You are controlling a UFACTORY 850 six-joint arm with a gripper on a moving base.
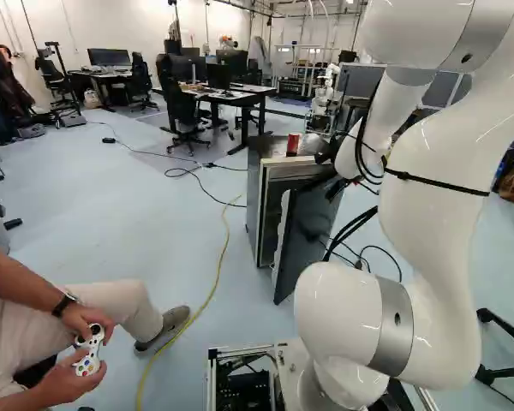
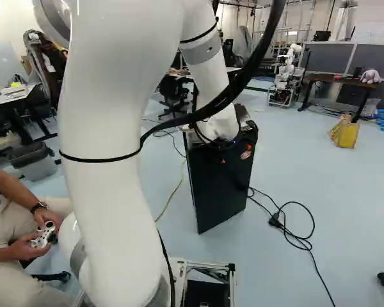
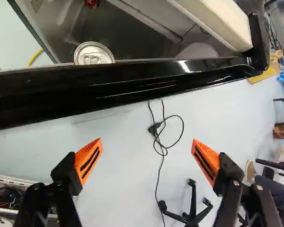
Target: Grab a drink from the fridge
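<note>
The gripper [image 2: 235, 158] is at the top of the fridge door [image 2: 219, 201] in the right base view, on its outer side. In the wrist view the gripper [image 3: 146, 158] stands wide open, nothing between its orange pads. The door's black edge [image 3: 132, 85] runs across ahead of the fingers. Just beyond it, on the inner side, shows the silver top of a drink can [image 3: 93, 54]; its body is mostly hidden. The small fridge [image 1: 254, 201] has its door ajar in the left base view, and a red can [image 1: 292, 144] stands on top.
A seated person [image 1: 111, 317] with a controller is close at the left of the left base view. A yellow cable [image 1: 214, 282] and black cables [image 2: 294, 224] lie on the floor. Desks and chairs [image 1: 182, 107] are farther back, with another robot [image 2: 287, 70] beyond the fridge.
</note>
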